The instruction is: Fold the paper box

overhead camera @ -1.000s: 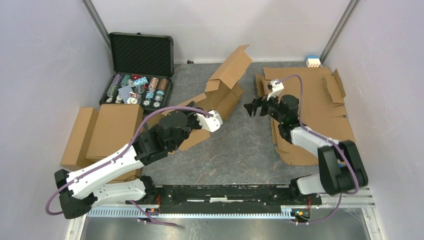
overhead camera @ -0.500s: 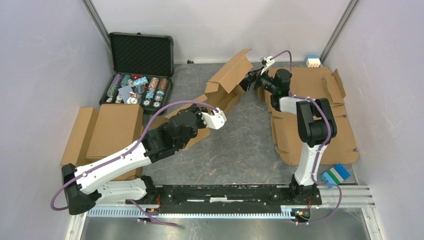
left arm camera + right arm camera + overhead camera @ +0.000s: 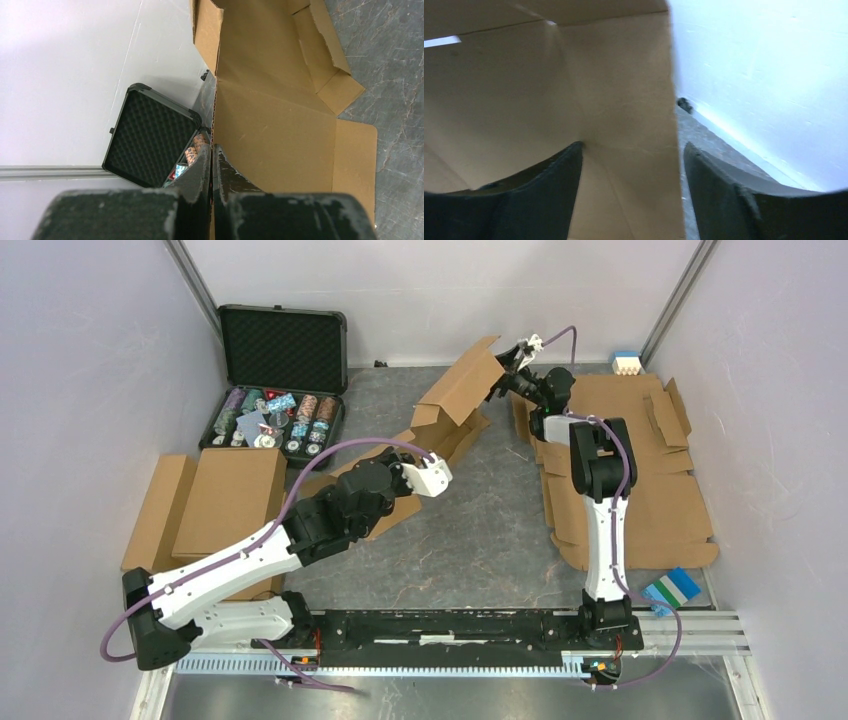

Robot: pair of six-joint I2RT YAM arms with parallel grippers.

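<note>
Plain brown corrugated cardboard paper box, half folded, lies mid-table, raised flap toward twelve o'clock. Left gripper pinches a box wall, fully closed; right gripper straddles the flap's edge, jaws wide, gripping nothing. Likely next: close and fold the flap inward. Left arm hides the box's near end.
</note>
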